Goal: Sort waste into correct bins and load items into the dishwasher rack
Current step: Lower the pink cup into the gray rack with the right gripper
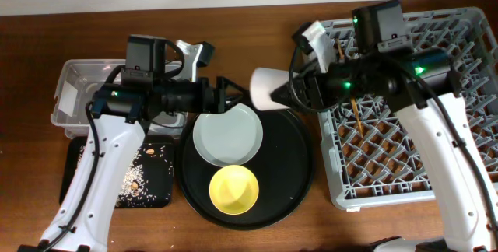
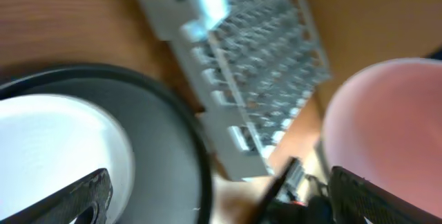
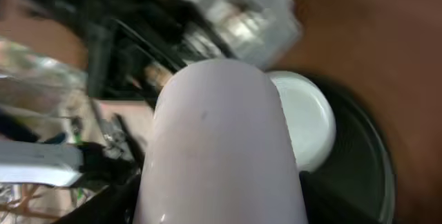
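Pink cup (image 1: pixel 264 87) in right gripper (image 1: pixel 286 94), one plate (image 1: pixel 227 134), one bowl (image 1: pixel 233 188)

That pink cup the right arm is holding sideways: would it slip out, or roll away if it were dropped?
Probably rigid: the pink cup keeps its round shape in the right gripper. Its smooth wall looks slippery, so a light grip might slide. Held on its side as it is now, it would likely roll if released.

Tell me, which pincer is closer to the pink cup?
The right one. The right pincer is holding the pink cup. The left pincer hangs open just beside the cup.
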